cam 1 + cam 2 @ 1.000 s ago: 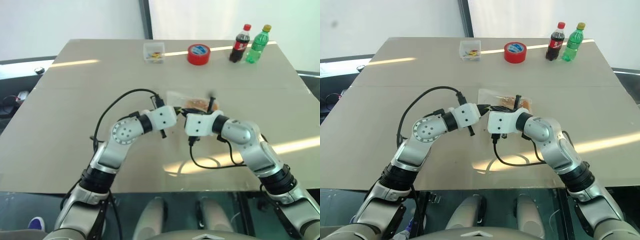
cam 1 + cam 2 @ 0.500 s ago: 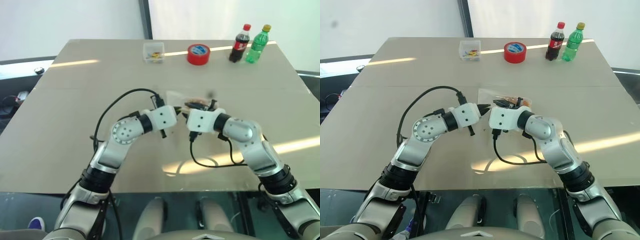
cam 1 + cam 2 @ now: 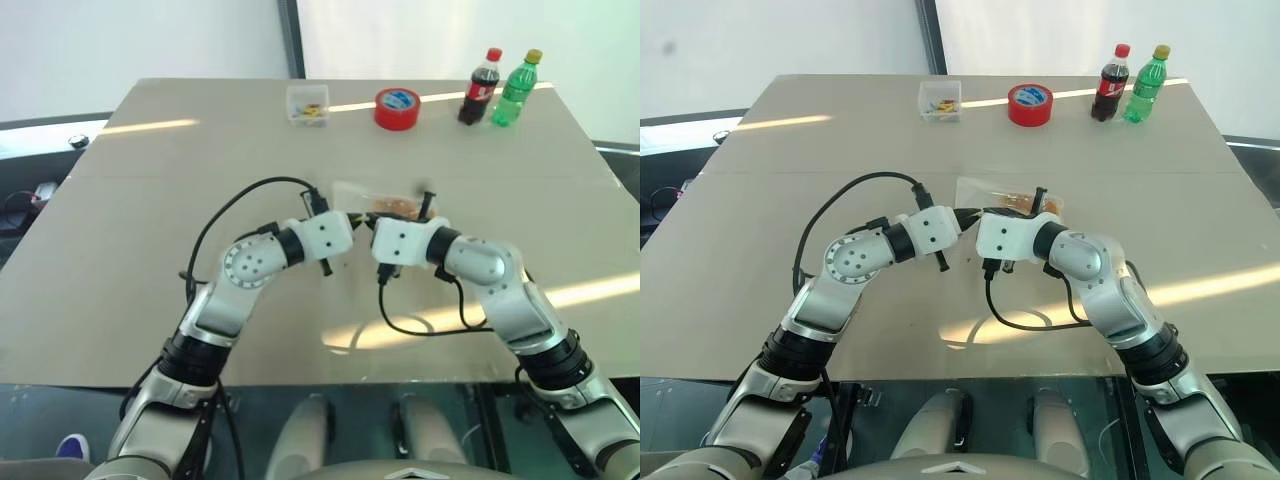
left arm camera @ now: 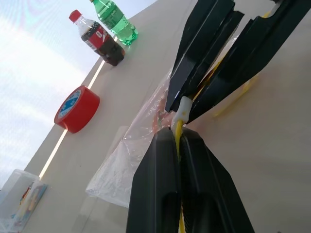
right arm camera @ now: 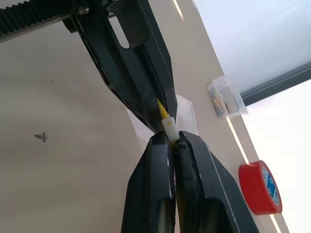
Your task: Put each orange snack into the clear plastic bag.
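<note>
Two tools meet over the middle of the surface [image 3: 120, 200]: my left tool [image 4: 178, 141] and right tool [image 5: 170, 138] are each clamped on the yellow strip of the clear plastic bag [image 4: 126, 160], probably to work its mouth. Orange snacks [image 3: 392, 206] show inside the bag. Red tape roll [image 3: 397, 107] and bottles [image 3: 498, 88] stand well apart, so open room lies all round.

Left hand [image 3: 352, 214] and right hand [image 3: 371, 213] meeting at clear plastic bag [image 3: 385, 201], mid-table [image 3: 120, 230]
</note>
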